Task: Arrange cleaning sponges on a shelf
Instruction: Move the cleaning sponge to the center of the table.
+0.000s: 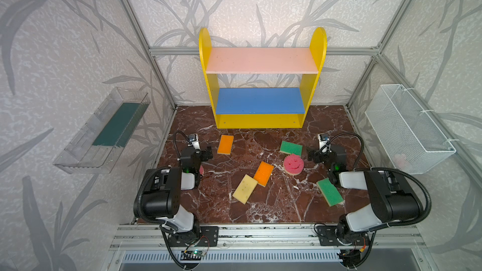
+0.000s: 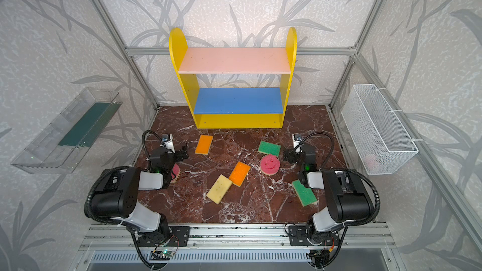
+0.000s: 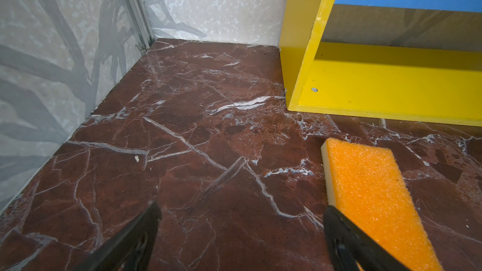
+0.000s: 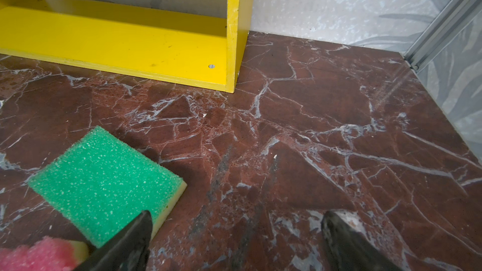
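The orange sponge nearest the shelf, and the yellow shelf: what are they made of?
The orange sponge looks like soft foam: rough, bubbly orange top on a smooth pale yellow layer. The shelf looks like painted wooden board, smooth and slightly shiny, with screw heads; possibly pressed board.

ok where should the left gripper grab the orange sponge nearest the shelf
Grip the orange sponge across its long edges, mid-length, from straight above. It lies flat on the table, orange face up, so only its thin sides are free, and its width likely fits the open left gripper; its length may not.
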### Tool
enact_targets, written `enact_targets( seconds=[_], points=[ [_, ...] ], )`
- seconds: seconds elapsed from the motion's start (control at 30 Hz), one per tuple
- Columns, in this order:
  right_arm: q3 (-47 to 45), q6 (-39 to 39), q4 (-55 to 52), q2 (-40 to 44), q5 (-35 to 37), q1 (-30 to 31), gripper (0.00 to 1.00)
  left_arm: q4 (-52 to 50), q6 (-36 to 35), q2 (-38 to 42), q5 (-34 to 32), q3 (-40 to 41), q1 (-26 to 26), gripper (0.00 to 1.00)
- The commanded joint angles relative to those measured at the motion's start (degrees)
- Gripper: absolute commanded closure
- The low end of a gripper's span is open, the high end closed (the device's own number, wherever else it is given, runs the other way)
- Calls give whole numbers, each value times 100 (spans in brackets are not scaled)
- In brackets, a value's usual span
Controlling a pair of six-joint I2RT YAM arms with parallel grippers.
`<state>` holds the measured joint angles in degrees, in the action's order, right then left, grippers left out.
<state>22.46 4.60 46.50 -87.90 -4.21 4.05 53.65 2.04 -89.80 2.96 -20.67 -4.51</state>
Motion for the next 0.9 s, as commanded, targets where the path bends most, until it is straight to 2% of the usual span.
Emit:
enact_targets(
  seconds=[0.0,0.03,0.13,0.27,0.37,0.47,0.57,0.77,0.87],
  points=[
    [6,26,390,45,-118,-19,1,-331,51,121,-6,-195,-40,1],
    [-26,3,388,183,-120,-3,1,-403,50,141,-11,-208,-40,1],
    [632,-294,-2018,1070,247,-10,1,-405,120,239,-155,-263,-45,1],
    [720,-747,-2489,1755,245,7,1,-2043,37,1046,-113,-806,-12,1],
    [930,-1021,-3322,2211,264,70,1,-2989,74,1678,44,-1128,99,1],
    [1179,-1252,-4205,2580,423,341,1,-4265,138,2147,-74,-1660,433,1],
    [1393,-1561,-4935,2822,421,635,1,-5077,282,2579,-237,-1931,868,1],
    [1683,-1620,-6238,3108,540,1391,1,-6120,989,3116,-784,-2069,1826,1],
    [1635,-1712,-6680,3204,498,1699,1,-6482,1694,3208,-1234,-2017,2289,1]
  ],
)
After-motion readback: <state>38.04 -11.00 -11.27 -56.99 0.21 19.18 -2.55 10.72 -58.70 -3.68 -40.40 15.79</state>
